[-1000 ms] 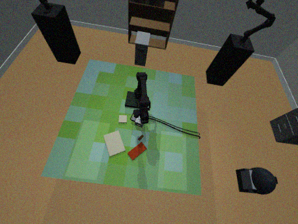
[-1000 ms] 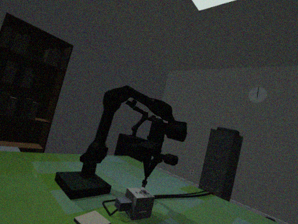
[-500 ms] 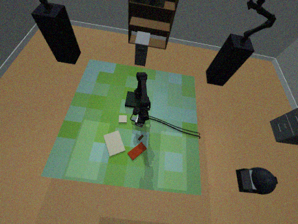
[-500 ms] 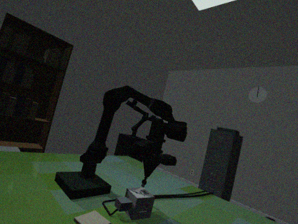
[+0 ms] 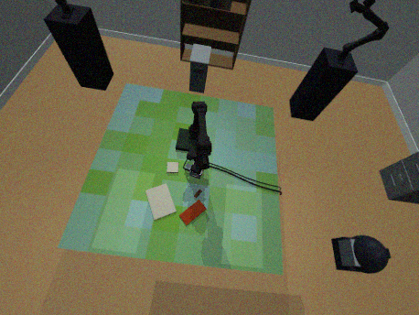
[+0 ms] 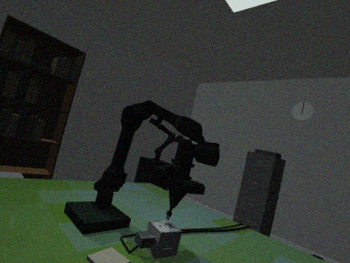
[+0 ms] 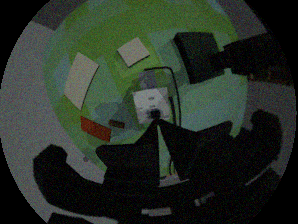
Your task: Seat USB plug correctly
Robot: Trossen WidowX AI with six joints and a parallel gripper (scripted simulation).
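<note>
The power cube (image 6: 167, 243) (image 7: 141, 102) is a pale grey block with sockets in its top; the top view shows it mostly under the arm. My gripper (image 6: 169, 211) (image 7: 157, 122) points down over the cube's top and is shut on the USB plug (image 6: 168, 215) (image 7: 154, 114), a small dark body. A short paler piece shows under the plug in the exterior view, right above the cube's top face. Whether its tip is inside the socket, and which way round it faces, I cannot tell. The fingers hide part of the top in the wrist view.
A grey adapter (image 6: 144, 240) (image 7: 148, 78) with a black cable loop sticks out of the cube's side. Black cables (image 5: 242, 176) (image 6: 214, 230) trail away opposite. Around lie a small cream square (image 5: 172, 167) (image 7: 133, 52), a larger cream slab (image 5: 160, 201) (image 7: 81, 80) and a red block (image 5: 192, 212) (image 7: 96, 128).
</note>
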